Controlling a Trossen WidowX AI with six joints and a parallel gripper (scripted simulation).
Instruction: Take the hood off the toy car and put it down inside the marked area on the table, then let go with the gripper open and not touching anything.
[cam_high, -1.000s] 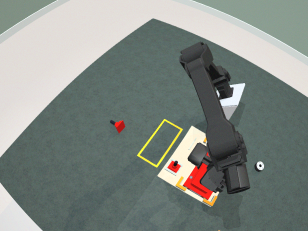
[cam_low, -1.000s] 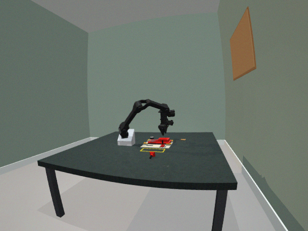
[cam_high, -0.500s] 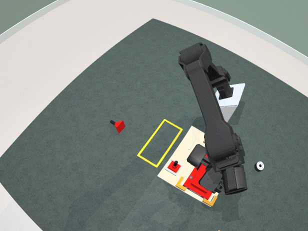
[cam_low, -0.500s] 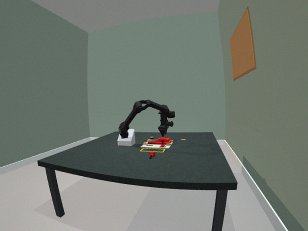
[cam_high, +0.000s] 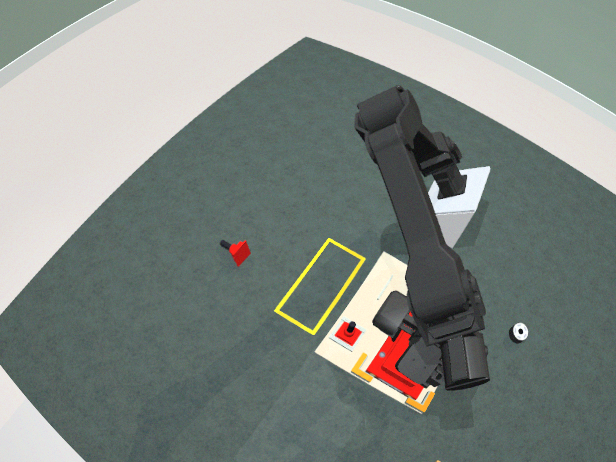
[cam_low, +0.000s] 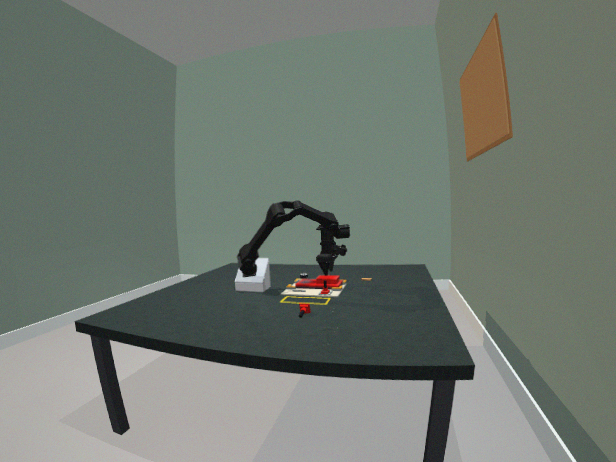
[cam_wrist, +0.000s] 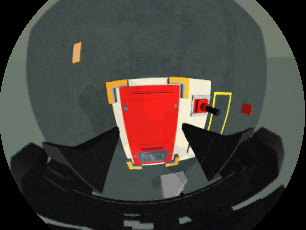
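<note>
The red toy car (cam_high: 387, 367) (cam_low: 317, 285) (cam_wrist: 149, 118) lies flat on a cream board (cam_high: 385, 280) (cam_wrist: 197, 89) with orange corner brackets. Its broad red top panel faces up, with a small grey part at one end. My gripper (cam_wrist: 151, 128) (cam_low: 326, 267) is open and empty. It hangs straight above the car without touching it. In the overhead view the arm hides most of the gripper and part of the car. The yellow marked rectangle (cam_high: 302, 275) (cam_low: 305, 303) (cam_wrist: 229, 110) lies on the table right beside the board, with nothing inside it.
A small red block with a black peg (cam_high: 350, 332) (cam_wrist: 201, 106) sits on the board near the rectangle. A similar one (cam_high: 239, 251) (cam_low: 303, 311) lies beyond the rectangle. A black-and-white ring (cam_high: 520, 332) and a small orange piece (cam_low: 366, 278) (cam_wrist: 76, 53) lie on the table. The arm's white base (cam_high: 457, 205) stands behind the board.
</note>
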